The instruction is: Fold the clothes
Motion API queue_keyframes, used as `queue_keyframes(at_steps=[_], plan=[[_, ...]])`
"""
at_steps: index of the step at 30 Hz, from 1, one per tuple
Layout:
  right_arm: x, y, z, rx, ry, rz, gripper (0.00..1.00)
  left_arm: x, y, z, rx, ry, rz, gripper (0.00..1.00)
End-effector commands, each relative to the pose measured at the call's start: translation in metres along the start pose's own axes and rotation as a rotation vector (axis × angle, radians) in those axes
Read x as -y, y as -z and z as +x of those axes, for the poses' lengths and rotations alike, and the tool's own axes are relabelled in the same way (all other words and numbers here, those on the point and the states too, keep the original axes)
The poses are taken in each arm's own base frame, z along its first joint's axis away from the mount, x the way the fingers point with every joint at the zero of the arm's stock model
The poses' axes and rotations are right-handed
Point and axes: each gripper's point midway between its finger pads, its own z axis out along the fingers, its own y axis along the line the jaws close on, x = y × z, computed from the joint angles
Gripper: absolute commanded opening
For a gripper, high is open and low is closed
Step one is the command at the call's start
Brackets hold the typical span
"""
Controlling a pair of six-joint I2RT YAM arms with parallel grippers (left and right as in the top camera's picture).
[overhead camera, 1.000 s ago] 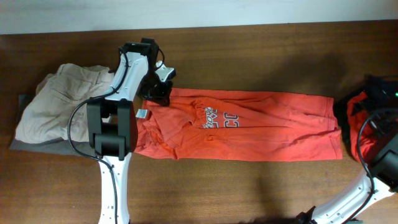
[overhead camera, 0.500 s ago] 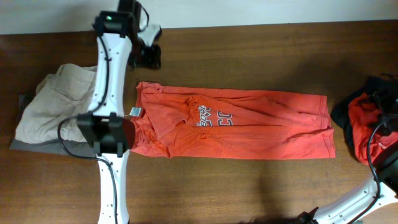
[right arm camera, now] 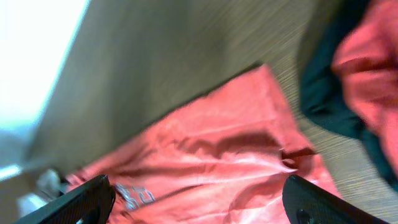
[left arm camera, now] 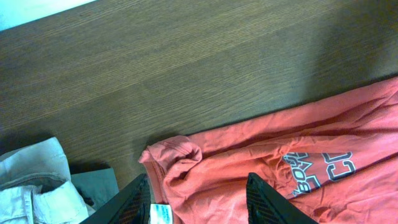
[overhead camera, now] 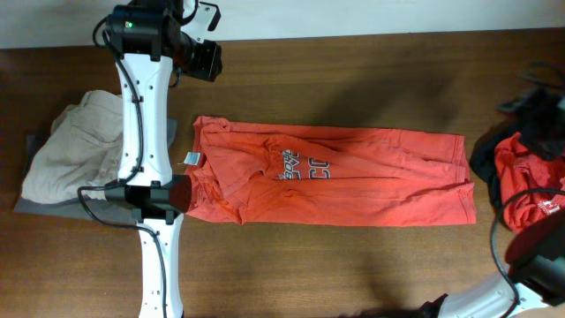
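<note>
**Left claw lets go of the shirt**

The orange T-shirt (overhead camera: 335,177) lies in a long folded strip across the middle of the table (overhead camera: 353,79). The left gripper (overhead camera: 205,60), down on its collar end a second ago, has lifted to the far edge, jaws apart and empty. The right gripper (right arm camera: 202,202) gapes wide, holding nothing.

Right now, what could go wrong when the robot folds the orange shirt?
The orange shirt is wrinkled, with a bunched corner at its left end, so a fold could trap creases. Its right end lies close to the red and black pile, so a grab there might catch those clothes too.
</note>
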Motion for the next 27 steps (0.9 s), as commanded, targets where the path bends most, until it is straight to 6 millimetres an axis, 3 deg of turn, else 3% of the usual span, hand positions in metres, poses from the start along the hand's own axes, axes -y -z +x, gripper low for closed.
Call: queue_keyframes(at_steps=[1, 7, 11, 14, 17, 20, 25, 27], plan=[[-0.030, -0.025, 0.019, -0.057, 0.169, 0.100, 0.92, 0.009, 0.039, -0.010, 0.081, -0.034, -0.009, 0.50], [-0.092, -0.071, 0.063, -0.151, 0.318, 0.140, 0.96, 0.007, 0.103, -0.016, 0.191, -0.059, -0.098, 0.56], [-0.115, -0.103, 0.097, -0.181, 0.210, 0.228, 0.97, 0.009, 0.102, -0.014, 0.180, -0.054, -0.089, 0.57], [-0.135, -0.127, 0.127, -0.219, 0.136, 0.239, 0.97, 0.005, 0.073, -0.001, 0.077, -0.037, -0.070, 0.60], [-0.155, -0.158, 0.164, -0.260, 0.027, 0.271, 0.97, 0.002, 0.025, 0.027, -0.100, -0.008, -0.032, 0.61], [-0.170, -0.180, 0.186, -0.268, -0.051, 0.282, 0.96, 0.003, -0.012, 0.048, -0.207, 0.012, 0.013, 0.61], [-0.207, -0.215, 0.209, -0.288, -0.108, 0.180, 0.87, 0.036, -0.059, 0.058, -0.217, -0.006, 0.263, 0.61], [-0.211, -0.224, 0.217, -0.305, -0.153, 0.177, 0.88, 0.041, -0.073, 0.067, -0.242, 0.005, 0.302, 0.62]])
